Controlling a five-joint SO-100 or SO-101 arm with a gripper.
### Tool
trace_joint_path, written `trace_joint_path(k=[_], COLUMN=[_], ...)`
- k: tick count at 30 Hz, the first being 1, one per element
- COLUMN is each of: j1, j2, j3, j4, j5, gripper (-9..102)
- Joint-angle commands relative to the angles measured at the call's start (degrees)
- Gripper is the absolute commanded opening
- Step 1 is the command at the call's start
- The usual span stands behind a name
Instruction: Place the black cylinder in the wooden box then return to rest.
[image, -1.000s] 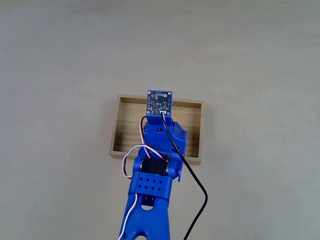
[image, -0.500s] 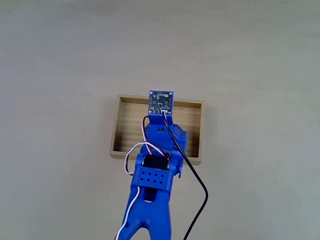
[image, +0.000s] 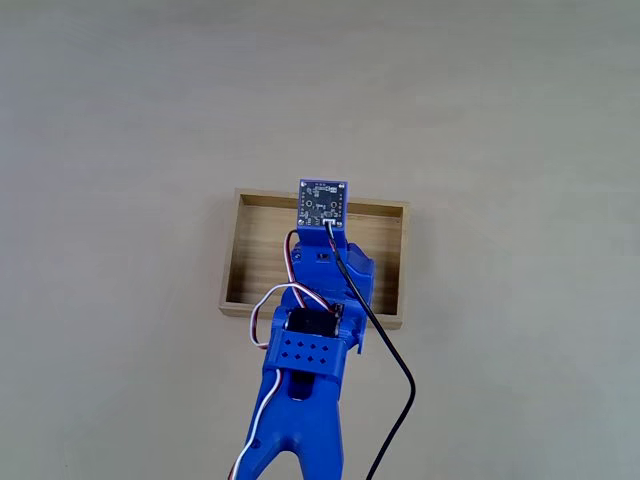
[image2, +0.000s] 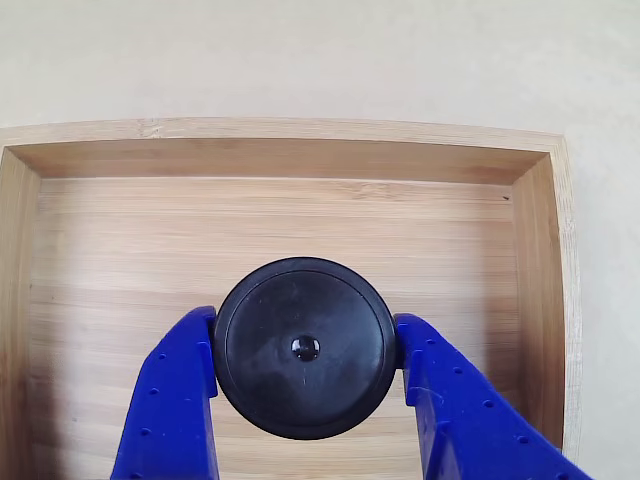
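— What's the gripper (image2: 305, 350) doing?
— Its two blue fingers (image2: 175, 400) are clamped on the black cylinder (image2: 305, 347), one on each side, round top facing the camera.
— And where's that, against the wooden box (image2: 280, 160)?
— Over the box's striped floor, inside the walls. From the fixed view, the blue arm (image: 315, 330) reaches across the box's (image: 385, 255) near wall, black cable (image: 395, 400) trailing.

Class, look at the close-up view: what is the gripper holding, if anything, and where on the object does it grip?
The gripper holds the black cylinder, one blue finger pressed against each opposite side of its round wall, above the wooden box floor.
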Motion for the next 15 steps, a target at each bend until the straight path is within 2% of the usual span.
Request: trace_joint_path(k=[1,10,15], j1=[-0.09,0.26,0.53], j2=[-1.05,-4.13,-7.03], j3=[-1.49,-0.09,0.70], j4=[-1.67,-1.49,-0.26], j5=[0.00,0.44,1.14], gripper=[22,34,34])
